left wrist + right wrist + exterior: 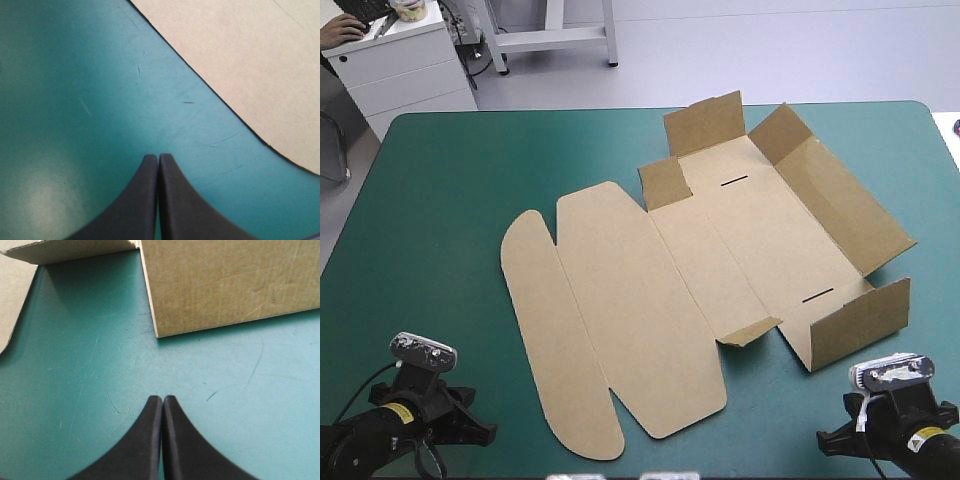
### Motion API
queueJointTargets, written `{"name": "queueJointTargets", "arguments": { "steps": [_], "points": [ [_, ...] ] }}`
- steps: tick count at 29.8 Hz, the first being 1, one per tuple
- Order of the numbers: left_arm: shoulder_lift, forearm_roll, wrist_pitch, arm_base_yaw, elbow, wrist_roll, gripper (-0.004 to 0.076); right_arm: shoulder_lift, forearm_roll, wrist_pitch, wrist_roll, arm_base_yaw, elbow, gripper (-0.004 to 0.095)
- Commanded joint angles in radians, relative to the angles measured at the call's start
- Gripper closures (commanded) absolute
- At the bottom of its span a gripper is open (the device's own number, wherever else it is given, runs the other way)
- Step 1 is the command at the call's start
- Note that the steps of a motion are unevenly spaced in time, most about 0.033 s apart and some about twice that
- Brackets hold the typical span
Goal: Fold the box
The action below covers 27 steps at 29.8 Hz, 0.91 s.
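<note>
The brown box [720, 260] lies as a cut sheet on the teal-green cover, its lid flaps flat toward the left and its walls partly raised at the right. My left gripper [158, 157] is shut, low over bare cover near the front left corner, with the box's rounded lid flap [250, 60] ahead of it. My right gripper [163, 399] is shut too, near the front right corner. A raised side wall [230, 285] of the box stands just ahead of it, untouched. In the high view only both wrists show; the fingers are hidden.
The table's front edge lies close behind both arms. Beyond the far left corner stands a white cabinet [400, 60] off the table. Bare teal-green cover [440, 220] stretches left of the box.
</note>
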Motion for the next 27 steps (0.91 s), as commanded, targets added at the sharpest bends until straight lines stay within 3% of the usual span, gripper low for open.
{"name": "queueJointTargets", "arguments": {
  "steps": [1, 10, 13, 16, 19, 23, 27],
  "points": [
    [0.013, -0.015, -0.043, -0.005, -0.031, -0.006, 0.0734, 0.009, 0.018, -0.049, -0.006, -0.004, -0.025, 0.0928],
    [0.013, -0.015, -0.043, -0.005, -0.031, -0.006, 0.0734, 0.009, 0.021, -0.049, -0.009, -0.004, -0.025, 0.0919],
    [0.013, -0.015, -0.043, -0.005, -0.031, -0.006, 0.0734, 0.009, 0.021, -0.049, -0.013, -0.004, -0.025, 0.0875],
    [0.013, -0.015, -0.043, -0.005, -0.031, -0.006, 0.0734, 0.009, 0.021, -0.047, -0.024, -0.004, -0.025, 0.0728],
    [0.013, -0.015, -0.043, -0.005, -0.031, -0.006, 0.0734, 0.009, 0.070, -0.034, -0.012, -0.004, -0.031, 0.0419],
    [0.013, -0.015, -0.043, -0.005, -0.031, -0.006, 0.0734, 0.010, 0.148, -0.042, 0.166, -0.004, -0.048, 0.0079],
    [0.013, -0.017, -0.043, -0.005, -0.031, -0.006, 0.0734, 0.010, 0.243, -0.033, 0.226, -0.004, -0.059, 0.0038]
  ]
}}
